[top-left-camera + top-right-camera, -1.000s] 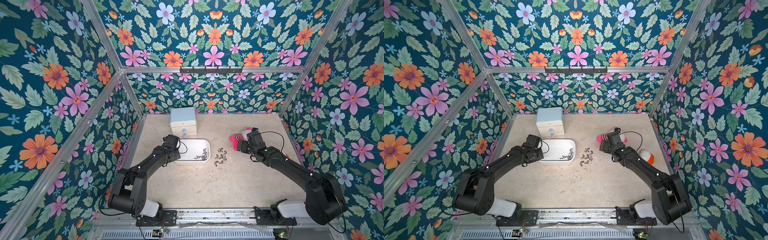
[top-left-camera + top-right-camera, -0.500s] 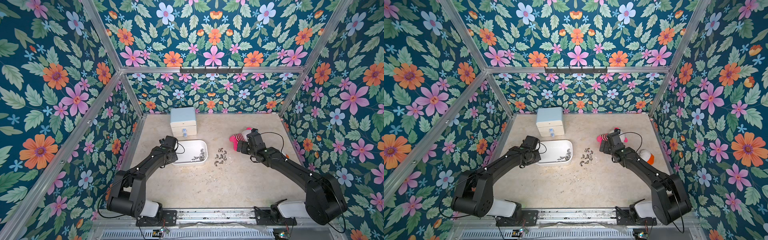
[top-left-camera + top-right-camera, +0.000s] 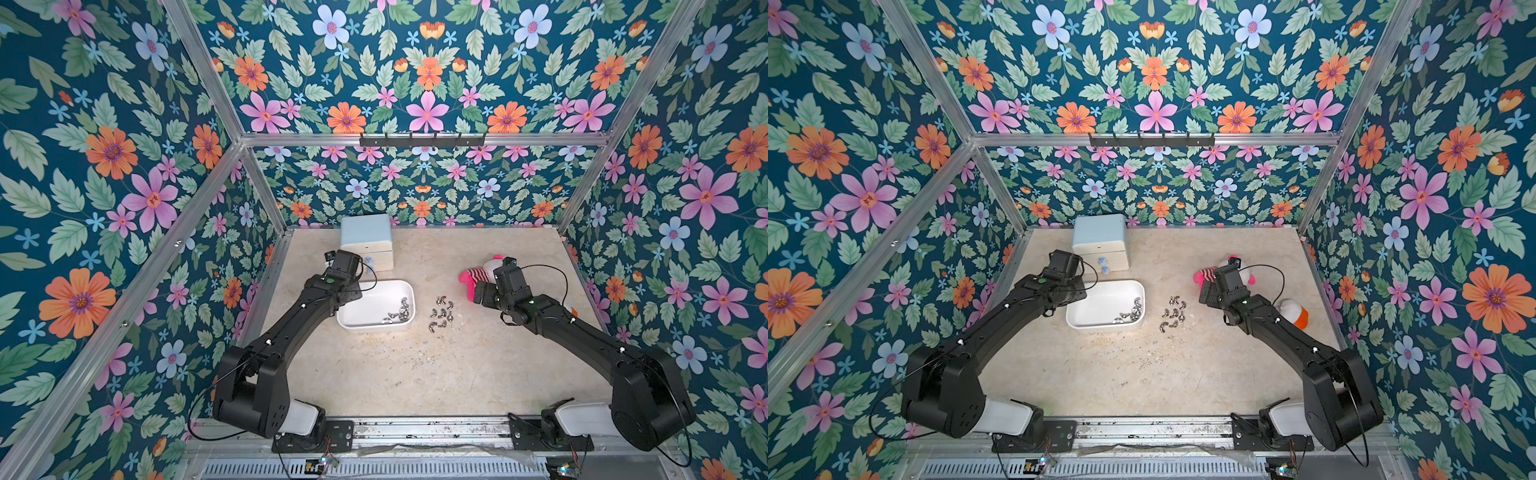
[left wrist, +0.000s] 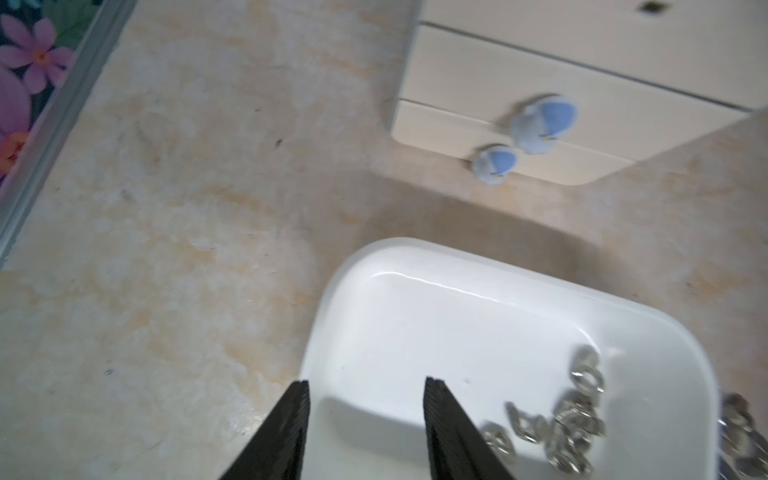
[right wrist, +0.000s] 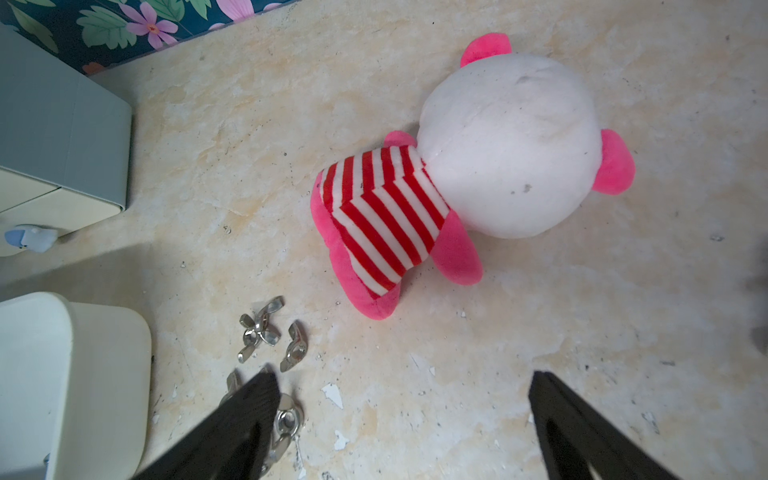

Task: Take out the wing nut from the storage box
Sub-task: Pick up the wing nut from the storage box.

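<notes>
The storage box point(image 3: 370, 301) point(image 3: 1100, 303) is a white tub left of the table's middle. Several wing nuts point(image 3: 401, 309) point(image 4: 573, 419) lie at its right end. More wing nuts point(image 3: 441, 313) point(image 3: 1173, 313) point(image 5: 262, 332) are scattered on the table just right of it. My left gripper point(image 4: 365, 384) is open at the tub's left end, one finger outside the wall and one over the tub's bare floor point(image 4: 457, 316), holding nothing. My right gripper point(image 5: 401, 378) point(image 3: 478, 291) hangs wide open over the table right of the loose nuts, one fingertip above a nut.
A white mini chest of drawers point(image 3: 366, 241) point(image 4: 582, 83) with a pale blue top and blue knobs stands behind the tub. A pink and white plush toy point(image 3: 478, 272) point(image 5: 498, 145) lies behind the right gripper. An orange and white object point(image 3: 1295, 312) sits by the right wall.
The left gripper's jaws have spread apart at the tub's left end, and the tub has shifted slightly to the left. The right arm has not moved.
</notes>
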Robot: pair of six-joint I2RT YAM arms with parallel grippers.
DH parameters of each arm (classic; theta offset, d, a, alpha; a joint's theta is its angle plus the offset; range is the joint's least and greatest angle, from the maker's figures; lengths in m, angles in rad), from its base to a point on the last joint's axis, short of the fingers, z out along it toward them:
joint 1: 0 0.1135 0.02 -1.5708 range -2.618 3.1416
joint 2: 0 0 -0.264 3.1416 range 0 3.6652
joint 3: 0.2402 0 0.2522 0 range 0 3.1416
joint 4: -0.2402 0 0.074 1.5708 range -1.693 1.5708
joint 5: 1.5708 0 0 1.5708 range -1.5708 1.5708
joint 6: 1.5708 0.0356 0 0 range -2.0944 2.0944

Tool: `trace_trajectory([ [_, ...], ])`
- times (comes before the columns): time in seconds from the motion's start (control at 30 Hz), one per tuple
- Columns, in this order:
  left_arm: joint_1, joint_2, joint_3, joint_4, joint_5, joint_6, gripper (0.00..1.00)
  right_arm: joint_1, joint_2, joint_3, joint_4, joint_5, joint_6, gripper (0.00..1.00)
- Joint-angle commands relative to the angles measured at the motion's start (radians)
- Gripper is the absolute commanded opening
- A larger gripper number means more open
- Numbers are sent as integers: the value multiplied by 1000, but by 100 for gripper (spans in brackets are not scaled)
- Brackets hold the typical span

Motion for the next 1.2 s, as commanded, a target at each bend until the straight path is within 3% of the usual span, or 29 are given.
trace_trajectory([
  [0.0, -95, 54, 70, -12, 27, 37, 52, 1, 5, -1, 15, 5, 11, 99],
  [0.17, -194, 186, 148, 23, 71, 21, 51, 1, 5, 2, 13, 5, 11, 99],
  [0.47, -238, 343, 158, 126, 168, 18, 45, 1, -23, -19, -2, 25, 9, 99],
  [0.87, -264, 463, 211, 103, 98, 18, 40, 2, -9, -19, 13, 18, 11, 99],
  [1.17, -265, 512, 219, 132, 121, 18, 35, 2, -8, -26, 17, 18, 11, 99],
])
